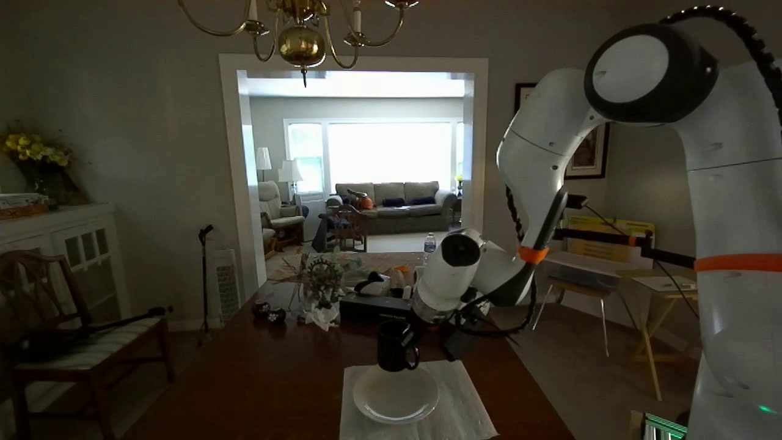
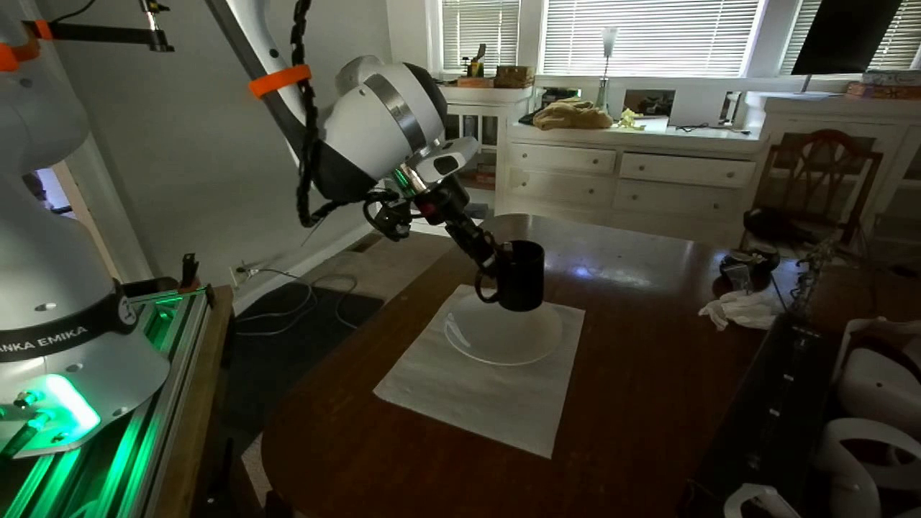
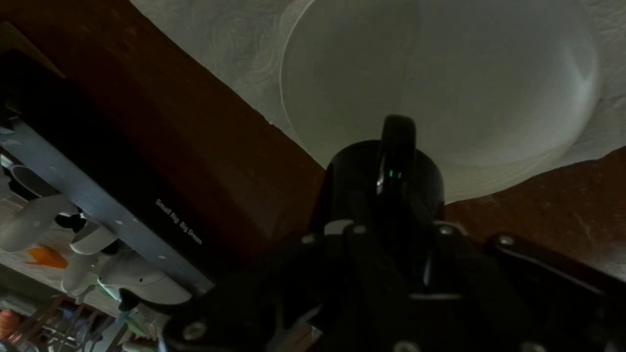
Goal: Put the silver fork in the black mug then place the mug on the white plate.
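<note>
White plate (image 1: 396, 397), in an exterior view: laid flat on a pale sheet (image 1: 459, 397).
Black mug (image 1: 391, 348), same view: held upright, seen across the plate's far rim; its inside cannot be made out.
Gripper (image 2: 493, 263), in an exterior view: closed on the black mug at its handle side, higher than the plate; whether the plate is touched by the mug cannot be told.
Table (image 2: 633, 374), same view: brown, spread beneath plate and sheet.
Mug handle (image 3: 398, 139), wrist view: seen against the plate.
Long box (image 3: 142, 193), wrist view: dark, pale-lettered, placed apart from the plate.
</note>
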Controlling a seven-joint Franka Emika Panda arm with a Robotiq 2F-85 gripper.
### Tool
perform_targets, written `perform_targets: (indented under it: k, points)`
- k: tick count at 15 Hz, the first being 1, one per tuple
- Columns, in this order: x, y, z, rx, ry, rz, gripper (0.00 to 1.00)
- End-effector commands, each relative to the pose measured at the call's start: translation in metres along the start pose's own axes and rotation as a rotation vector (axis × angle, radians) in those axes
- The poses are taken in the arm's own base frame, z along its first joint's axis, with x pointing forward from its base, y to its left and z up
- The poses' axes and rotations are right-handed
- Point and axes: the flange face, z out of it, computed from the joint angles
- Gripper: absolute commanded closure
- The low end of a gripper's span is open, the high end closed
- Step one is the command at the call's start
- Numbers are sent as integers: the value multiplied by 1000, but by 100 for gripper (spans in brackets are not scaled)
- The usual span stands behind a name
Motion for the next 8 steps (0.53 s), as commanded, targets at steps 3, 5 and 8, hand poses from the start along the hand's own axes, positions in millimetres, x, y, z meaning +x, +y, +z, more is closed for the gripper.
perform_targets:
  k: [3, 5, 8]
  points:
    - [11, -21, 22, 7, 35, -44, 95]
    - [6, -26, 30, 10, 27, -61, 95]
    - [-1, -32, 42, 10, 14, -79, 95]
